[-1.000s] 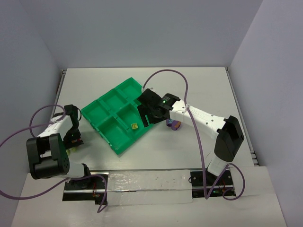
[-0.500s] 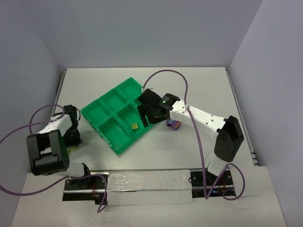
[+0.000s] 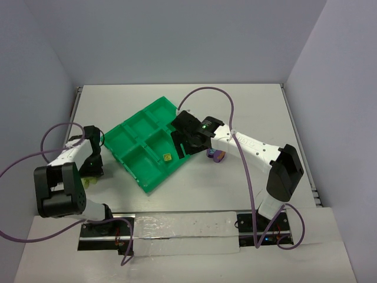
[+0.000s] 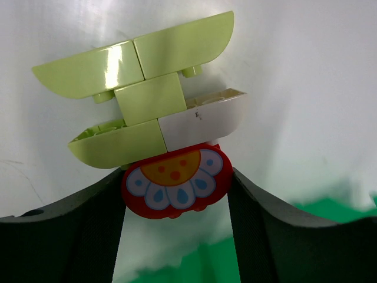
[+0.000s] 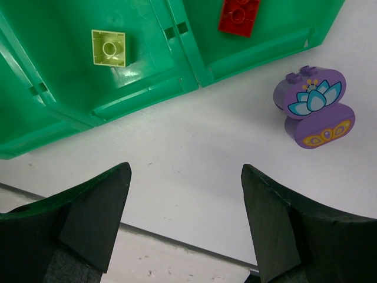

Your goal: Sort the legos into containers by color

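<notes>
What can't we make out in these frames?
- Top view: tips of the left gripper and the flower brick they clamp, hidden under the left arm.
- Top view: red brick, under the right gripper; right wrist view cuts it at the top edge.
- Left wrist view: whether the green bricks are joined or just piled; tray blurred.
- Top view: purple brick print, too small.

White arms (image 3: 254, 148), black joints (image 3: 285, 171), purple cables (image 3: 217, 89)
</notes>
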You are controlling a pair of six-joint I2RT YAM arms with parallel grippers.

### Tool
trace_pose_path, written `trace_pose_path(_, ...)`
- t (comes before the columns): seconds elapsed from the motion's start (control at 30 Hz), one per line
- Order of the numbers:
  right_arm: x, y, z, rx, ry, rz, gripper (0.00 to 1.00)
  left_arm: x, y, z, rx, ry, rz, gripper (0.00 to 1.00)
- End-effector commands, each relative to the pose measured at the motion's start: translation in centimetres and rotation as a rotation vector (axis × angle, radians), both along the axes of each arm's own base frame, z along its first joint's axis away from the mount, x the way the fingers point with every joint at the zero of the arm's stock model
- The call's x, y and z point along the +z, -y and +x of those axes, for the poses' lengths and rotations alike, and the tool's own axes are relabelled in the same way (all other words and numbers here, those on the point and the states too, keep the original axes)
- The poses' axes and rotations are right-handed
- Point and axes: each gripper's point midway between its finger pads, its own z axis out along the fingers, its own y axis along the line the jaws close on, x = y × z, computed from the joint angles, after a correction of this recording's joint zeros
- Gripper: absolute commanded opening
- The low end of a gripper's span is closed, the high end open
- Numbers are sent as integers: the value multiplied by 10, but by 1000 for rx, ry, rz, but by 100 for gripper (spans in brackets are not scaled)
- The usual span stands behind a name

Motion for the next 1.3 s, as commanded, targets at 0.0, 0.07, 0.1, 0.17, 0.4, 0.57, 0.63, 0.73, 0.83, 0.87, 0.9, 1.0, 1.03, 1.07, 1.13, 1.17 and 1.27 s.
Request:
trace_pose_path(0.0,35,-2,13,-51,85,65,83,45,7,27,-176,64,54,11)
trace_pose_path(0.07,45,1,15,-71,120,83,83,60,8,27,-243,78,79,9)
trace_pose_path(0.1,50,3,16,-79,134,89,83,69,9,30,-266,106,88,8)
trace_pose_path(0.17,60,7,17,-89,159,101,83,81,12,36,-335,135,101,6)
trace_pose_path(0.4,99,16,23,-118,255,145,83,155,47,59,-740,284,186,0)
trace_pose_path(0.57,115,22,30,-133,291,168,83,198,104,83,-1226,448,193,0)
trace_pose_path(0.63,119,26,32,-142,302,176,83,207,113,83,-1304,453,218,0)
trace_pose_path(0.73,130,44,37,-183,316,221,83,224,138,82,-1473,491,234,0)
trace_pose_path(0.83,136,56,44,-208,304,291,83,239,169,80,-1638,595,197,0)
trace_pose_path(0.87,141,53,44,-194,293,345,83,241,178,79,-1694,614,189,0)
trace_pose_path(0.9,145,53,46,-193,285,387,83,241,187,77,-1750,628,176,0)
trace_pose_path(1.0,149,52,49,-195,260,467,83,242,208,71,-1858,645,147,0)
trace_pose_path(1.03,150,48,49,-183,249,493,83,242,212,71,-1877,648,144,0)
trace_pose_path(1.07,153,49,54,-197,246,521,83,239,217,71,-1906,650,137,0)
trace_pose_path(1.13,154,36,54,-161,191,596,83,242,234,67,-1989,675,119,0)
trace_pose_path(1.17,155,34,57,-162,194,607,83,242,237,67,-2007,679,115,0)
trace_pose_path(1.27,162,12,55,-95,136,709,83,247,253,62,-2076,708,135,0)
